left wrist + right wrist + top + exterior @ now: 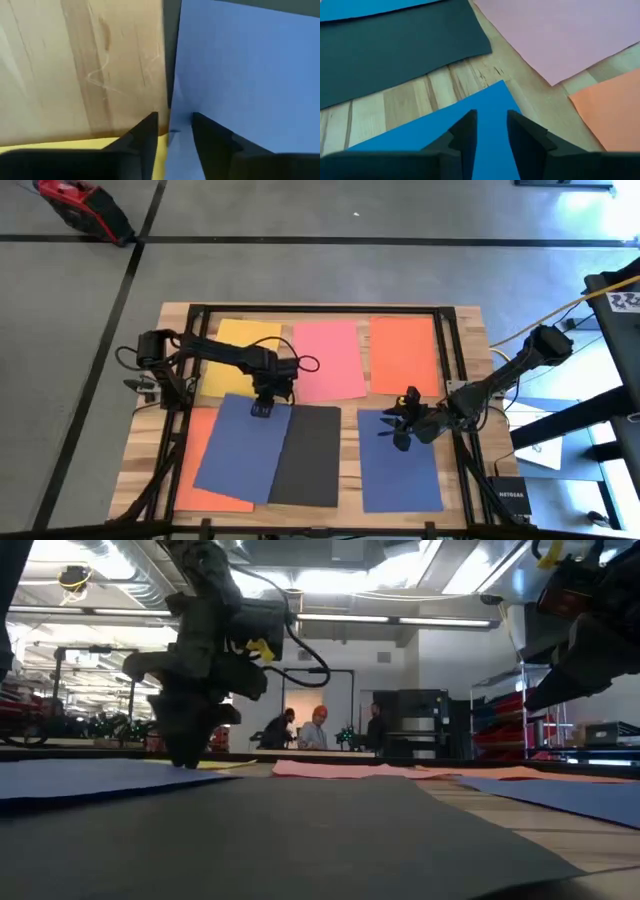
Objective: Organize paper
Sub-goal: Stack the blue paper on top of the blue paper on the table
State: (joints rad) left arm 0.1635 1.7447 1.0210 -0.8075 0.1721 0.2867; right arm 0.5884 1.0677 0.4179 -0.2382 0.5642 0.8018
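High view
Table (470,360): pale wood, the landmark for all below.
Yellow sheet (235,355): at the table's far left, partly under the left arm.
Pink sheet (328,360): far middle, just beside the yellow sheet.
Orange sheet (404,355): far right.
Second orange sheet (197,470): near left corner, mostly under a blue sheet.
Blue sheet (240,450): near left, tilted, lying over that orange sheet and touching the black sheet.
Black sheet (308,455): near middle.
Second blue sheet (398,465): near right, apart from the black sheet.
Left gripper (263,409): down at the far edge of the left blue sheet.
Right gripper (397,424): over the far end of the right blue sheet.

Low view
Left gripper (188,745): reaches down to the table surface at the blue sheet (80,778).
Black sheet (300,830): fills the near table.
Pink sheet (340,769): farther back.
People: stand in the room beyond the table.

Left wrist view
Left fingers (145,137): slightly parted, astride the blue sheet's (250,75) edge; whether they pinch it I cannot tell.
Yellow sheet (60,144): beside the fingers.

Right wrist view
Right fingers (465,131): a narrow gap, holding nothing, above the blue sheet's (490,105) corner.
Black (395,45), pink (560,30), orange (610,110) sheets: farther across the table.
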